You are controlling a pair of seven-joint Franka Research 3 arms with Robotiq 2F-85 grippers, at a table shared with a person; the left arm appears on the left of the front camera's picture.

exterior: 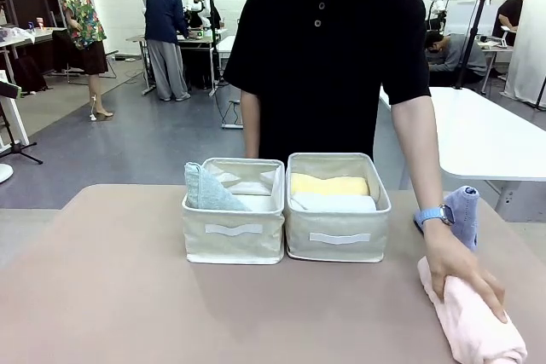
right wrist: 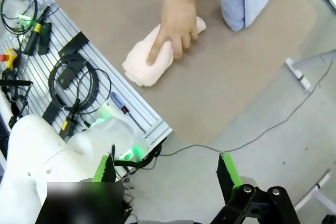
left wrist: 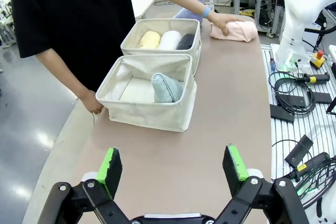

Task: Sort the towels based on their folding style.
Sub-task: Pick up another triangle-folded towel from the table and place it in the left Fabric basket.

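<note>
Seeing 2 cream bins mid-table, side by side and touching: left bin (exterior: 234, 240), right bin (exterior: 337, 245). In left bin, 1 mint cone (exterior: 209, 189), sitting in its left part. In right bin, 3 rolls in a row: yellow roll (exterior: 328, 184), white roll (exterior: 333, 203), grey roll (left wrist: 185, 41). On the table right of the bins, near the robot-side edge: pink roll (exterior: 473, 321), pressed under person's hand (exterior: 461, 272). Just behind that hand, blue cone (exterior: 463, 210) on the table, apart from the bins. Other hand (left wrist: 94, 103) at left bin's far side. Reading left gripper (left wrist: 173, 163) as spread wide, nothing between pads, hanging over bare table short of the bins. Same for right gripper (right wrist: 167, 174): wide, empty, over floor off the table edge, well apart from pink roll.
</note>
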